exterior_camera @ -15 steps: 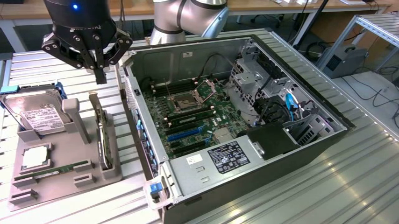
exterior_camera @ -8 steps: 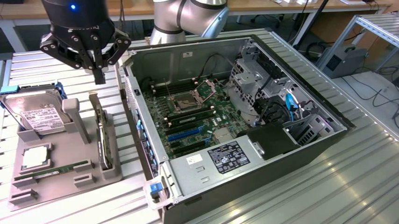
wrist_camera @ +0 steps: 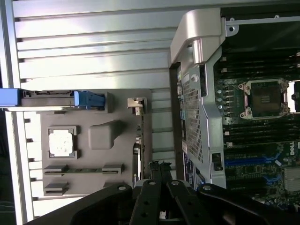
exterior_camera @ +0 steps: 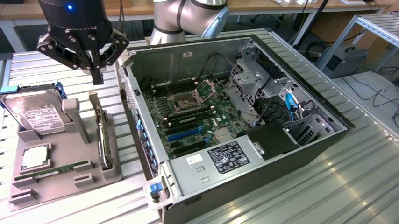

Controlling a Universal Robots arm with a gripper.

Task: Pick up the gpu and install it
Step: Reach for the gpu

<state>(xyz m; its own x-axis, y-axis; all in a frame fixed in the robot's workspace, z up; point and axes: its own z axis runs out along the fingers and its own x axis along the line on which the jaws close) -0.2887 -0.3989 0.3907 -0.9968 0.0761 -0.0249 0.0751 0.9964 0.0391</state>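
**Step in hand:** reach for the gpu (exterior_camera: 104,140). The claw (exterior_camera: 98,79) hangs shut and empty above the card's far end, clear of it. Likely best: part the jaws before descending, set them across the thin board, come straight down, and grip the top edge away from the bracket and the holder's post.

**Stock, largest first:**
- Table (exterior_camera: 361,186): bright ribbed metal slats, below the claw.
- Case (exterior_camera: 187,60): open steel tower beside the claw, on the exterior view's right. Green board (exterior_camera: 199,116) inside; its blue slots look free.
- Holder (exterior_camera: 50,186): matt grey moulded plastic, under the claw.
- Drive (exterior_camera: 37,116): boxy, silver, white label, upright, on the exterior view's left of the claw.
- Gpu: thin dark card on edge in the holder's slot, directly below the claw.
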